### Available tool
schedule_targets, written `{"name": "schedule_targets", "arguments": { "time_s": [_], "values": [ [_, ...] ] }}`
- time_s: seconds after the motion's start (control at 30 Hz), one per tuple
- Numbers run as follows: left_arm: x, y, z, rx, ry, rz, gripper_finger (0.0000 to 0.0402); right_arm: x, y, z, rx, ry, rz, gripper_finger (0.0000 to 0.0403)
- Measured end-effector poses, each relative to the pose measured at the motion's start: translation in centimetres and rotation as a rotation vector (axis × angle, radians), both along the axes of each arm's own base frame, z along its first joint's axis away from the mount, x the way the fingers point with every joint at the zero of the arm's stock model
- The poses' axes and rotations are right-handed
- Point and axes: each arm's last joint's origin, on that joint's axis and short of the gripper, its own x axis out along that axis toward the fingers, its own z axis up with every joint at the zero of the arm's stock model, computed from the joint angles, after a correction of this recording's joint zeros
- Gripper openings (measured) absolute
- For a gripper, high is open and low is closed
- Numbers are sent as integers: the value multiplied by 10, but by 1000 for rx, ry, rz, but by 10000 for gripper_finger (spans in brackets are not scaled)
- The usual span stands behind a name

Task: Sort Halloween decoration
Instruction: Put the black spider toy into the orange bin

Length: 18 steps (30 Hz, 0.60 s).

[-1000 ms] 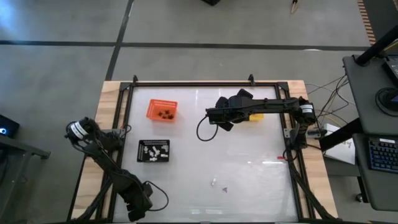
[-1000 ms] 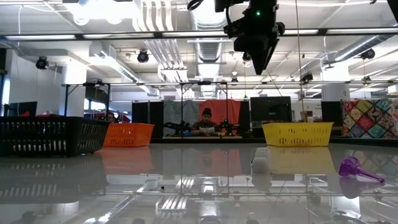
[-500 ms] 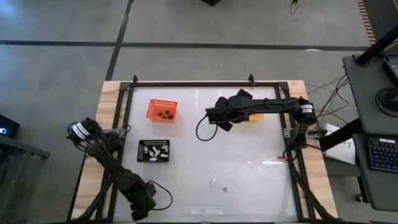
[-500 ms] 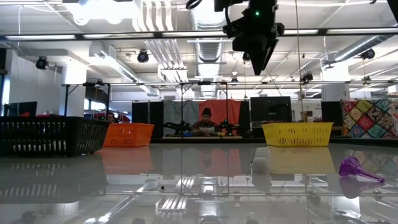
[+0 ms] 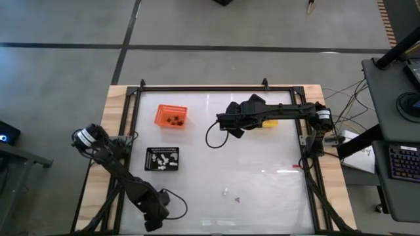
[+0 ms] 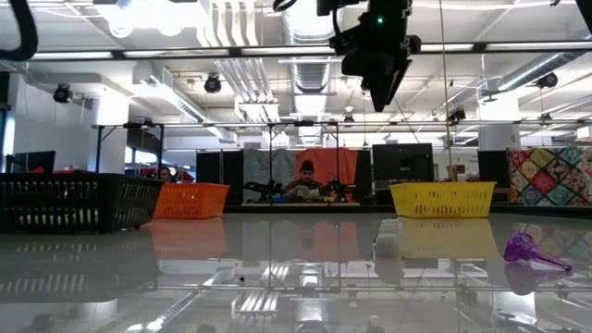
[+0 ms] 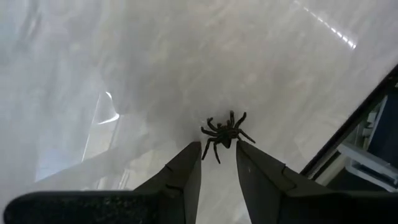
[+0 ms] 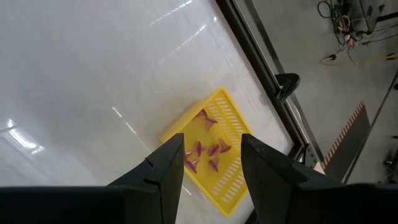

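looking straight down, the high view lays out the whole table (image 5: 262,164): an orange tray (image 5: 171,116) with dark trinkets at the far left, a black tray (image 5: 161,158) with white trinkets nearer the left arm, and a yellow tray (image 5: 269,122) mostly hidden under the right arm. two tiny loose pieces, a white trinket (image 5: 225,193) and a purple trinket (image 5: 237,198), lie near the front edge.

the low view shows those two from table height instead, the purple trinket (image 6: 529,250) lying on its side, the white trinket (image 6: 387,245) just beside it, and the right gripper (image 6: 377,79) hanging high above the surface. a person (image 6: 304,181) sits in the room behind.

only the left wrist view shows a black spider (image 7: 225,132): it sits at the very tips of the left gripper (image 7: 218,148), partly between the two fingers, which are narrowly parted. whether the tips pinch it or merely frame it cannot be told. in the high view the left gripper (image 5: 154,215) is at the front left corner of the table, and the spider cannot be made out there.

only the right wrist view looks into the yellow tray (image 8: 225,168), where several purple cone-shaped trinkets (image 8: 208,149) lie. the right gripper (image 8: 211,155) is partly open with nothing between its fingers, well above the tray.
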Motion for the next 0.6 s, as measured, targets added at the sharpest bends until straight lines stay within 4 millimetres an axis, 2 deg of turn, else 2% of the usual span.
{"name": "schedule_targets", "arguments": {
  "time_s": [0.33,0.6],
  "values": [
    [10,-8,17,-7,-69,-2,121,1,0,0,1,-6,0,148],
    [12,-8,3,40,-44,9,141,1,0,0,3,-7,1,148]
  ]
}}
